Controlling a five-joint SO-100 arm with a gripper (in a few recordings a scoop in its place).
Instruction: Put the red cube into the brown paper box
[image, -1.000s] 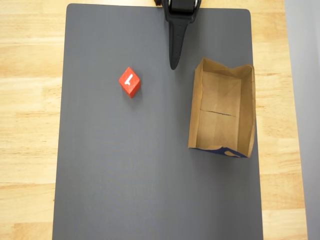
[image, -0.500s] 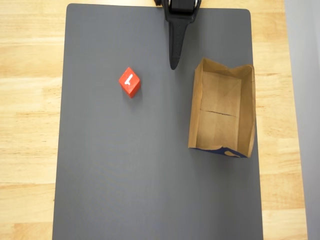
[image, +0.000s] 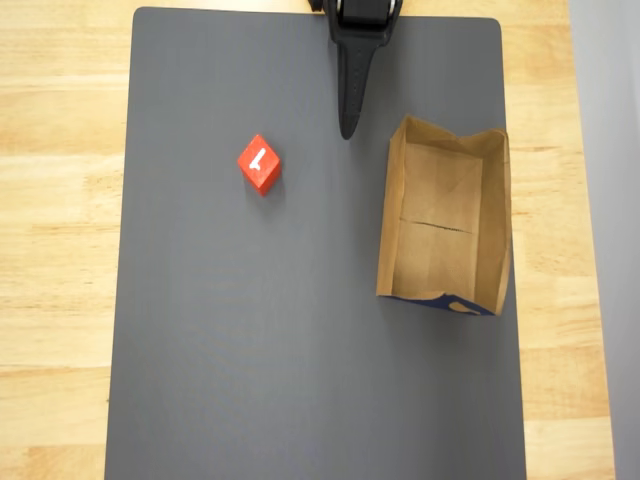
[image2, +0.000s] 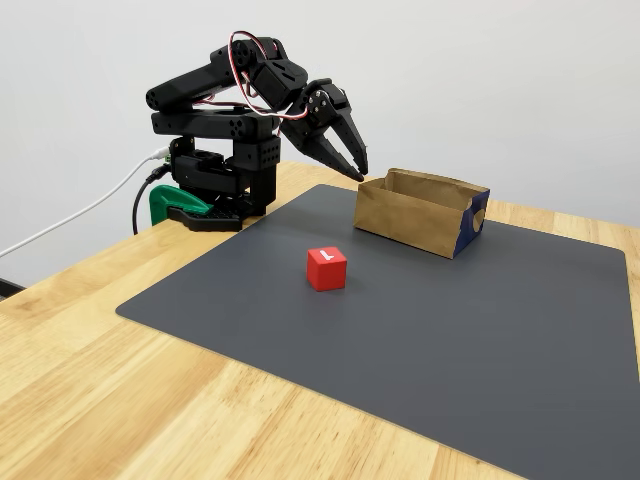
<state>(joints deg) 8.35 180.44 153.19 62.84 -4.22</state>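
The red cube (image: 259, 164) with a white mark on top lies on the dark grey mat, turned corner-on in the overhead view; it also shows in the fixed view as the red cube (image2: 326, 268). The brown paper box (image: 444, 216) stands open and empty on the mat's right side, seen side-on as the brown paper box (image2: 420, 212) with blue print at one end. My black gripper (image: 348, 130) hangs above the mat's far edge, between cube and box and touching neither. In the fixed view the gripper (image2: 354, 172) points down with its tips slightly apart and nothing between them.
The mat (image: 250, 350) covers most of a light wooden table (image: 60, 250). The arm's base (image2: 215, 170) with a green clamp stands at the table's far corner, with a white cable running off to the left.
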